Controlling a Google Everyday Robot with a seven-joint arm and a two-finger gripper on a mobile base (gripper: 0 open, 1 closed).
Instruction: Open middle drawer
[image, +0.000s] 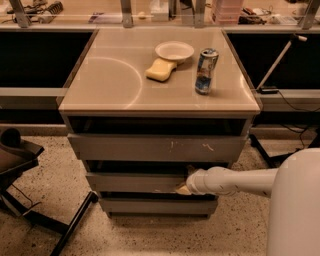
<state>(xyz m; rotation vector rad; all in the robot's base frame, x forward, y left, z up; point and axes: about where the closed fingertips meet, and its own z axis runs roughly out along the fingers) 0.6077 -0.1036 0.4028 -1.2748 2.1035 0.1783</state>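
Note:
The middle drawer (135, 182) is a plain grey front, second of three in the cabinet under the tabletop, below the scratched top front (150, 148). It stands out only a little past the bottom front (155, 205). My gripper (182, 189) reaches in from the right on a white arm (235, 181) and sits at the right end of the middle drawer's front, at its lower edge.
On the beige tabletop (110, 80) stand a white bowl (174, 50), a yellow sponge (161, 69) and a drink can (206, 71). A dark chair base (30, 200) stands on the floor at the left. A cable and pole are at the right.

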